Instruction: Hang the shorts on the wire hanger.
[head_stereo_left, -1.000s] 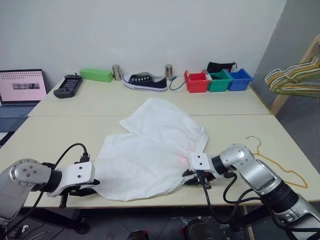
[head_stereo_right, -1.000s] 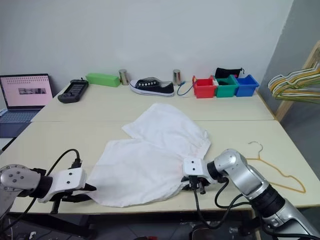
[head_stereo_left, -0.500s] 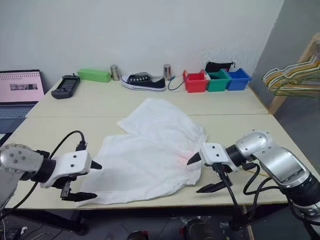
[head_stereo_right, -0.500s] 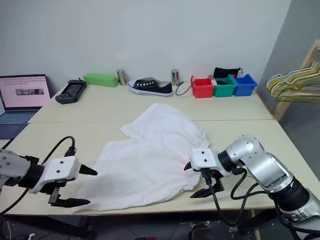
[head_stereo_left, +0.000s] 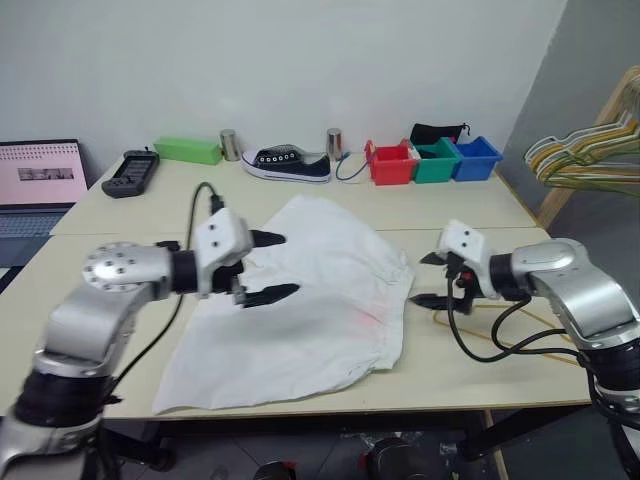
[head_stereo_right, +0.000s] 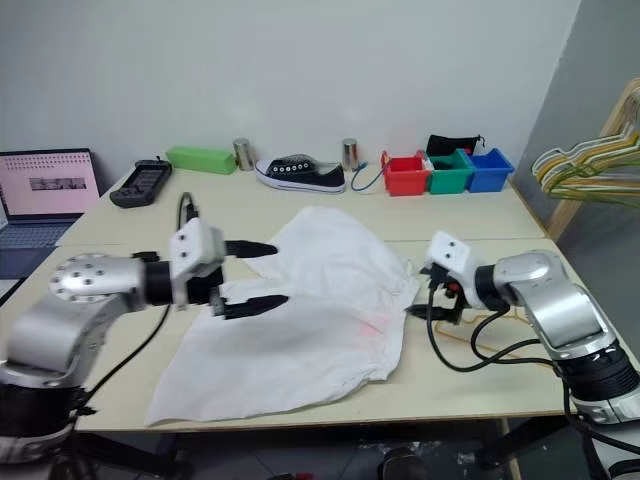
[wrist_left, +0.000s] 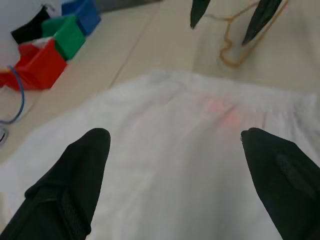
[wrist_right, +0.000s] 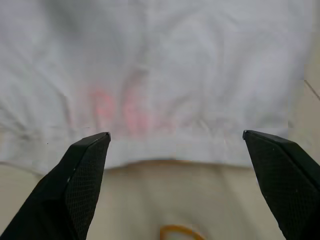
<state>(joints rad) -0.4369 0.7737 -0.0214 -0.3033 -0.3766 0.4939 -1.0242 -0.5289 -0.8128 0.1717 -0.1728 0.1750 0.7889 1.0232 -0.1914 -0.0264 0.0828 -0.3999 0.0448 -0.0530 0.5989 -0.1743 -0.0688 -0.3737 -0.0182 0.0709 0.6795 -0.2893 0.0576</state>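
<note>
The white shorts (head_stereo_left: 300, 315) lie spread flat and wrinkled on the pale table (head_stereo_left: 120, 270), reaching from the near edge toward the seam between the two tabletops, with a faint red-pink mark (head_stereo_left: 370, 318) near the gathered waistband on the robot's right side. The left gripper (head_stereo_left: 268, 268) hovers above the left part of the shorts, its two black fingers spread wide apart and holding nothing. The right gripper (head_stereo_left: 432, 279) hangs just beyond the waistband edge, over bare table, fingers likewise wide apart and empty; in the right wrist view the waistband and the pink mark sit between its fingertips (wrist_right: 82, 180). The yellow-orange wire hanger (head_stereo_left: 530, 335) lies on the table beside the shorts on the right, partly hidden behind the right arm and its black cables. Along the back of the table stand a green box (head_stereo_left: 189, 150), a black sneaker (head_stereo_left: 290, 164), two metal cans and red, green and blue bins (head_stereo_left: 432, 161). A laptop (head_stereo_left: 40, 185) sits at far left
</note>
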